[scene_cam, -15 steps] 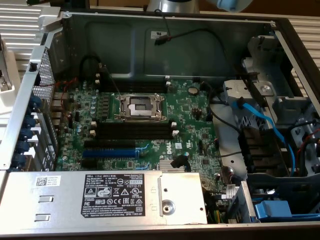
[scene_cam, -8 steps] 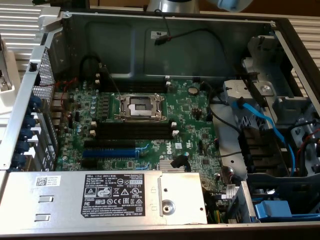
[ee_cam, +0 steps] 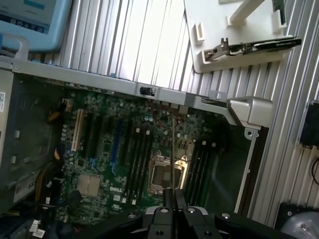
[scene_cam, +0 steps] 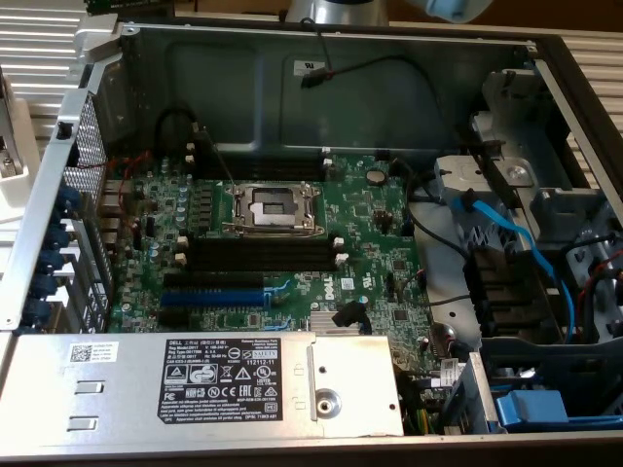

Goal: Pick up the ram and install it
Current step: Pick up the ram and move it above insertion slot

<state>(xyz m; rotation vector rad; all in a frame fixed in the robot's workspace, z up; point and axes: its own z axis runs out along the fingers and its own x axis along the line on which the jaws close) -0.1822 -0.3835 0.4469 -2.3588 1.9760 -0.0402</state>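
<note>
Above the motherboard (ee_cam: 104, 149), pincer (ee_cam: 172, 195) clamped on the ram (ee_cam: 172, 154) (thin, seen edge-on).

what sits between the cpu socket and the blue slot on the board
In the exterior view, the long black slots lie between the cpu socket and the blue slot, with a shorter black slot right beside the blue one.

Holds 1 gripper (ee_cam: 173, 192) above the open computer case (ee_cam: 149, 85), aimed down into it. Presses 2 black fingers (ee_cam: 167, 200) nearly together on the ram (ee_cam: 173, 149), gripped edge-on and reaching out past the fingertips over the case's inside. In the exterior view, shows 1 silver-grey arm (scene_cam: 329, 10) with a light-blue joint cap (scene_cam: 458, 8) just beyond the case's far wall.
</note>
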